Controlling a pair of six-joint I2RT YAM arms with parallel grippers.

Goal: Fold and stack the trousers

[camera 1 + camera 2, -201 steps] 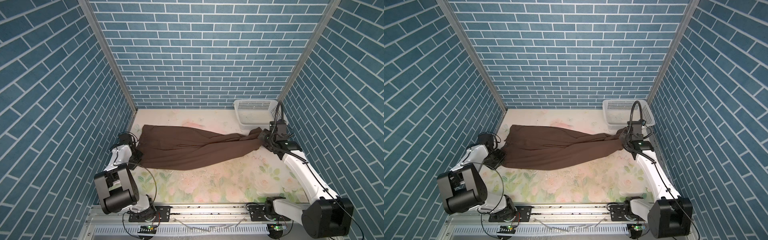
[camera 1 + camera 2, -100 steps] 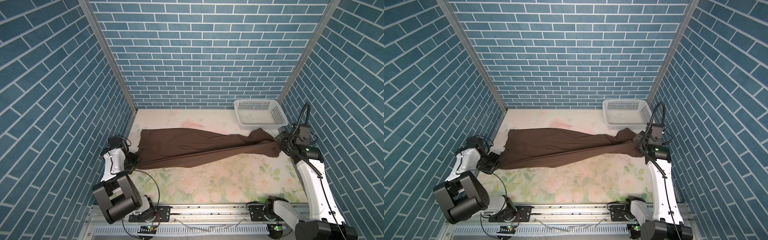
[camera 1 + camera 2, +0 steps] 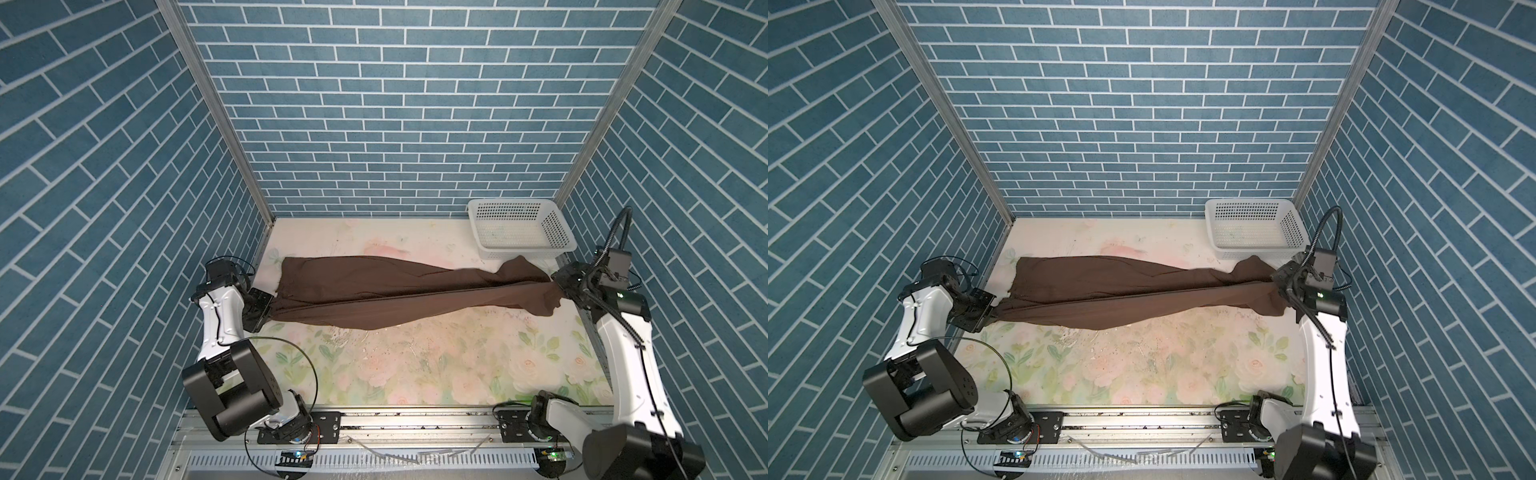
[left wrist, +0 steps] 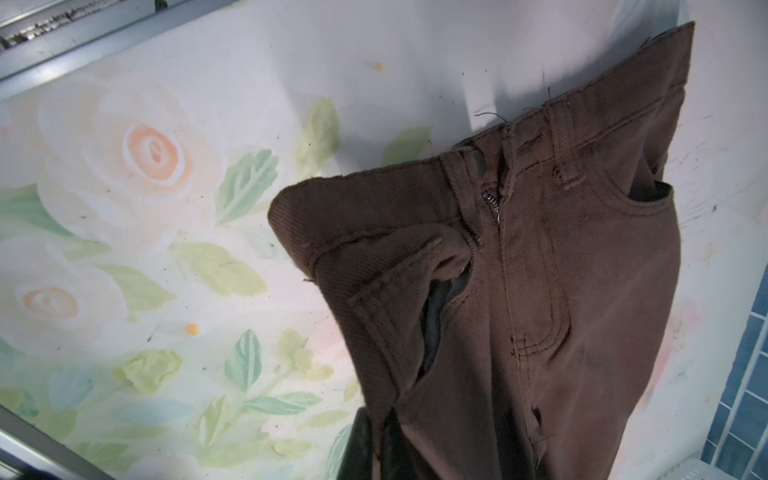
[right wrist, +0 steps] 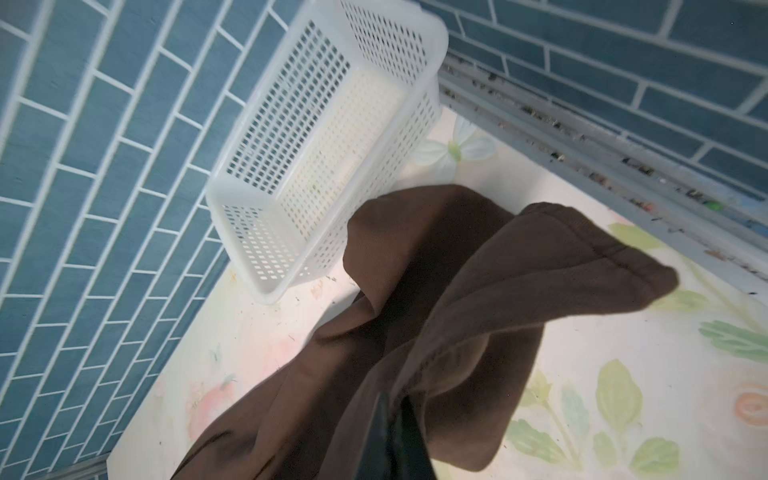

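Now, nearest you the floral mat (image 3: pixel 415 374) lies bare in front of the cloth. Beyond it the trousers (image 3: pixel 395 291) span the table from side to side in both top views (image 3: pixel 1133 295). They are plain dark brown, pulled into a long narrow band with one straight ridge running from gripper to gripper. The near layer sags below that ridge and the far layer lies flatter on the mat.

The waist end is on your left. In the left wrist view the trousers (image 4: pixel 519 270) show twill fabric, a waistband with a belt loop, the zip and two front pockets gaping slightly. The leg ends are on your right, bunched and drooping in soft folds in the right wrist view (image 5: pixel 436 311).

Your left gripper (image 3: pixel 268 305) is clamped tight on the near corner of the waist end, and its dark fingers (image 4: pixel 361 453) pinch the cloth with no gap to see. Your right gripper (image 3: pixel 557 287) is likewise closed on the end of one leg only, its fingers (image 5: pixel 399 449) buried in fabric.

Farther back, the white mesh basket (image 3: pixel 519 228) sits in the far right corner, just beyond the leg ends, against the blue brick wall (image 3: pixel 395 124).
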